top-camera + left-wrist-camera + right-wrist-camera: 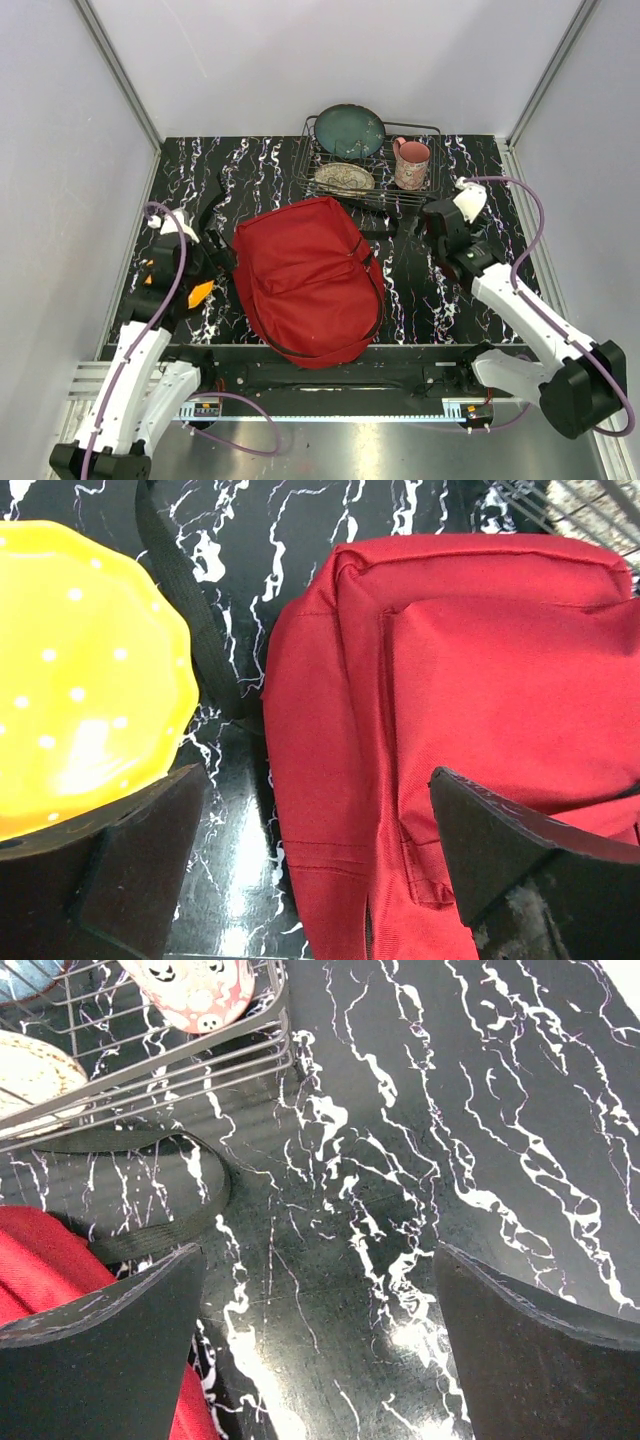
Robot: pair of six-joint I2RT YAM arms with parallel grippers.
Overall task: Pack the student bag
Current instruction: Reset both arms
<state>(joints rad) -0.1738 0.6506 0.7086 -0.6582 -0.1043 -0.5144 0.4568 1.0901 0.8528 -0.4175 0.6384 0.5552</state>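
Note:
The student bag [308, 275], a red backpack with black trim, lies flat in the middle of the black marble table [480, 160]. My left gripper [213, 247] hovers open at the bag's left edge. In the left wrist view its jaws [315, 772] straddle the bag's [470, 680] side seam, and nothing is held. My right gripper [428, 225] is open over bare table to the right of the bag's top. In the right wrist view [318, 1250] only a red corner of the bag [40, 1260] shows at the left.
A yellow dotted plate [80, 660] lies under my left arm, left of the bag [200, 293]. A wire rack [372, 198] at the back holds a teal plate [350, 130], a beige plate [343, 178] and a pink mug [411, 163]. Black bag straps [170, 1210] [190, 630] trail on the table.

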